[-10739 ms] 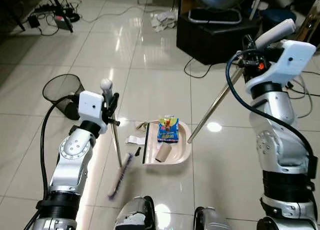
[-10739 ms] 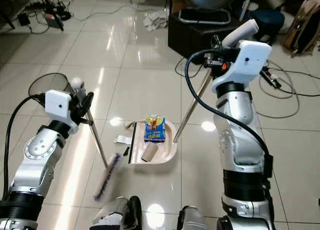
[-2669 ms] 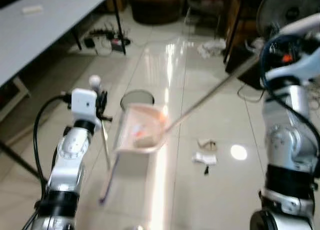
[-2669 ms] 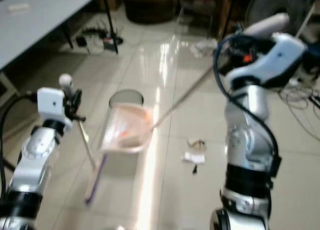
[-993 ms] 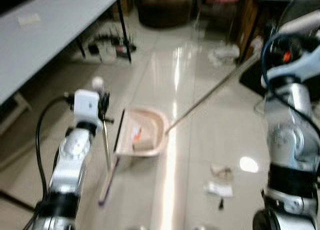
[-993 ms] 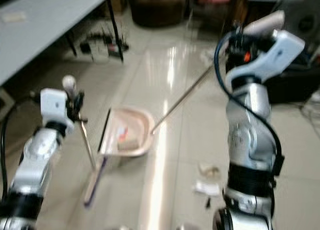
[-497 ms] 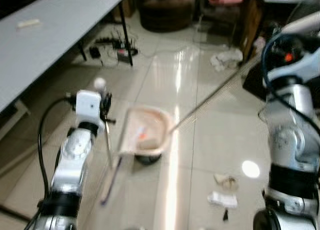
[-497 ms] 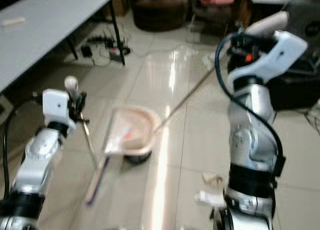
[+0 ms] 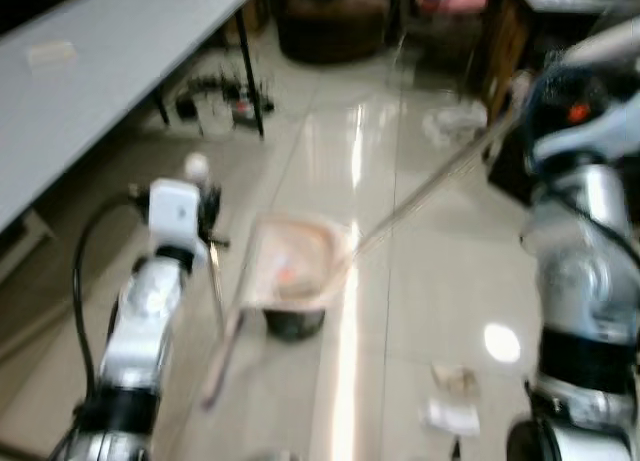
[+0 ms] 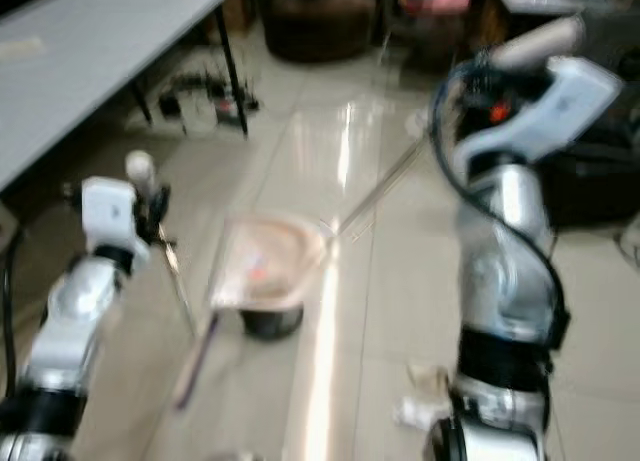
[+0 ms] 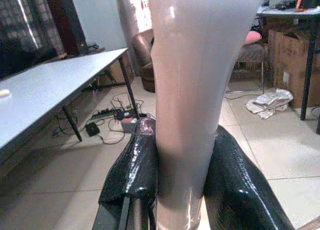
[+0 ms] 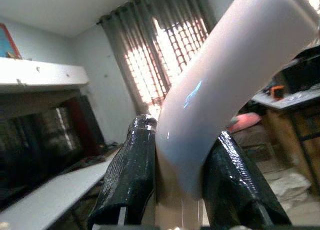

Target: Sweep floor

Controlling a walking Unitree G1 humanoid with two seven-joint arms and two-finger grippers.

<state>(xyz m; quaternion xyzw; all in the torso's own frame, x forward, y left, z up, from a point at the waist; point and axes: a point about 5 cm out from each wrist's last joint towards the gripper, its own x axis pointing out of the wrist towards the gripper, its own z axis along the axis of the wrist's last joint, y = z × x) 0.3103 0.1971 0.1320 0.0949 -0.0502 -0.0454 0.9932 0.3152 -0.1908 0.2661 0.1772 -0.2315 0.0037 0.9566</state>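
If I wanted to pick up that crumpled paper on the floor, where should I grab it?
Grab the crumpled paper from straight above, pinching across its raised middle. It lies low on the tiles, so nothing sticks out sideways to hold. It looks blurred here, so that is only a guess.

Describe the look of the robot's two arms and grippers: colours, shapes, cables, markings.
Both arms are silver, jointed metal segments with black bands at the joints. The left arm ends in a white boxy wrist housing, with a black cable looping along it. The right arm has a white angular wrist housing, an orange-red mark and a dark cable loop. Each gripper has two glossy black fingers, textured inside.
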